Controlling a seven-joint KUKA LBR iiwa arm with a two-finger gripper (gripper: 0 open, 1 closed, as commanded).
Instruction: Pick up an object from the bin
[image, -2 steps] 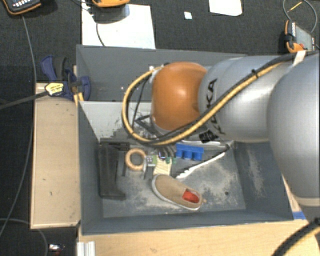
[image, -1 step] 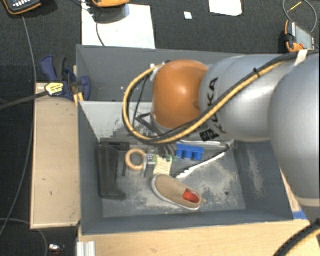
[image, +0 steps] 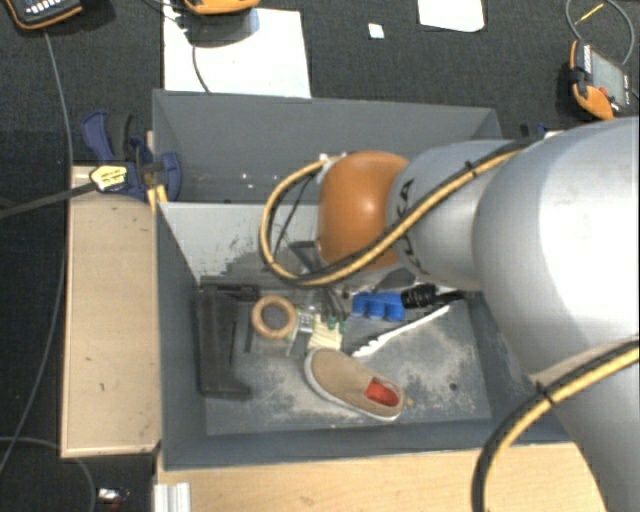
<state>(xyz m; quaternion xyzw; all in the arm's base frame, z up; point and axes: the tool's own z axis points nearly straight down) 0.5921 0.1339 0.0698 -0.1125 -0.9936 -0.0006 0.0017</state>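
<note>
My gripper (image: 308, 328) is down near the bin floor in the middle, just below the orange wrist cover. It sits between a tan tape roll (image: 272, 317) on its left and a beige slipper with a red inside (image: 356, 384) just below and to its right. The slipper lies flat on the floor near the front wall. Close on the right lie a blue plastic piece (image: 378, 306) and a white toothed strip (image: 402, 331). Nothing is visibly held.
A black flat rectangular object (image: 220, 338) lies along the left wall. A black marker-like thing (image: 432, 295) pokes out from under the arm at the right. The large arm covers the bin's right and back parts.
</note>
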